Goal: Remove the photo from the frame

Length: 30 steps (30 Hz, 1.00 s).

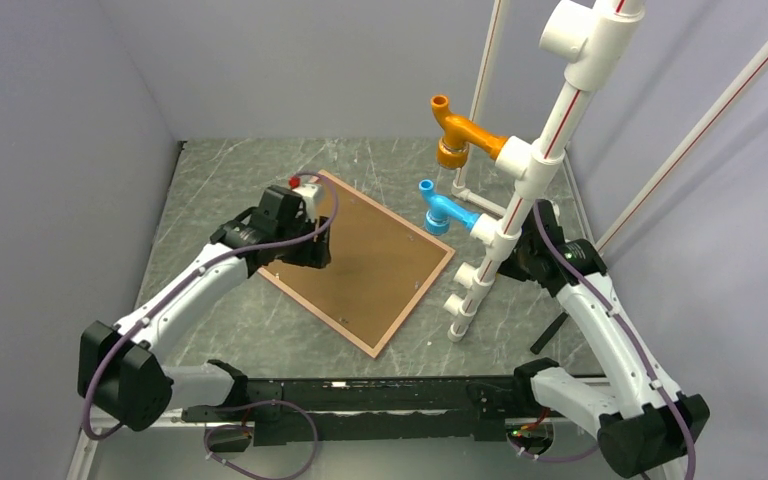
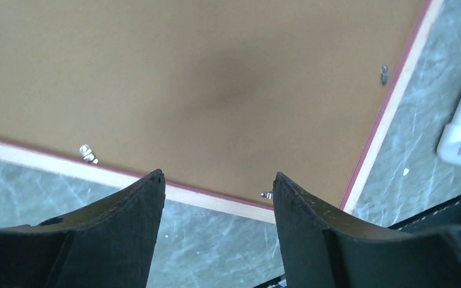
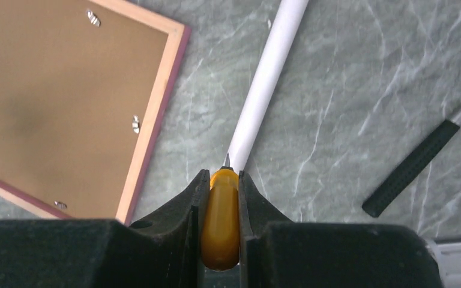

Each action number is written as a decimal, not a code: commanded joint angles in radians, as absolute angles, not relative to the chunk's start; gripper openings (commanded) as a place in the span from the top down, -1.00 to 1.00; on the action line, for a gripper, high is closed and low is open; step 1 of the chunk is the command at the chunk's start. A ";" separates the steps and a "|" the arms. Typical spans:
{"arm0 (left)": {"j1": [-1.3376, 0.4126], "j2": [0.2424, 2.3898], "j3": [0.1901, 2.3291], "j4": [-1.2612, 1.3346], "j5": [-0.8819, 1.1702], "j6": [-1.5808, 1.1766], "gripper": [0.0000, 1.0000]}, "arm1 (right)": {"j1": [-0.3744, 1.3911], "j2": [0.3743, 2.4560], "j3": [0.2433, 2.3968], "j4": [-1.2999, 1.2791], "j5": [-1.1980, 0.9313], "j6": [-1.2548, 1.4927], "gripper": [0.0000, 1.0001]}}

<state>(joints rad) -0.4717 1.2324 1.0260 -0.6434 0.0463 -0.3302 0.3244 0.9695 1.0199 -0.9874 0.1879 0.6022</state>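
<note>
With metal tabs (image 2: 87,153) apparently pinning the brown backing board (image 1: 360,260) into the frame (image 3: 156,120), lying face-down on the bench (image 1: 220,180), any lift risked bending the board or dragging the frame, creasing the photo presumably hidden beneath. Your left end effector (image 2: 216,175) hovered released over the frame's left edge, arm stretched forward; right of the frame, your right end effector (image 3: 222,174) clenched an orange-handled tool (image 3: 220,222), pointing down.

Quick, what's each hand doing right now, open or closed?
Left hand: open, holding nothing, over the flat brown backing board.
Right hand: closed on a small amber-yellow plastic-handled tool with a metal tip.
</note>
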 commanded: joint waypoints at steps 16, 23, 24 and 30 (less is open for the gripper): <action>-0.998 1.687 1.164 -0.359 -0.193 -0.599 -0.04 | 0.231 0.878 0.952 -0.891 0.083 0.475 1.00; -1.117 1.778 1.208 -0.375 -0.335 -0.706 -0.06 | 0.227 0.881 0.941 -0.879 0.043 0.472 1.00; -1.129 1.797 1.220 -0.395 -0.357 -0.719 -0.04 | 0.227 0.882 0.939 -0.876 0.038 0.472 1.00; -1.161 1.854 1.261 -0.476 -0.468 -0.783 0.17 | 0.225 0.887 0.929 -0.871 0.019 0.470 1.00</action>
<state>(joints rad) -1.1538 1.8370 1.2102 -0.4259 -0.3458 -0.7105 0.2298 0.8906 0.9344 -0.8963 0.0441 0.4854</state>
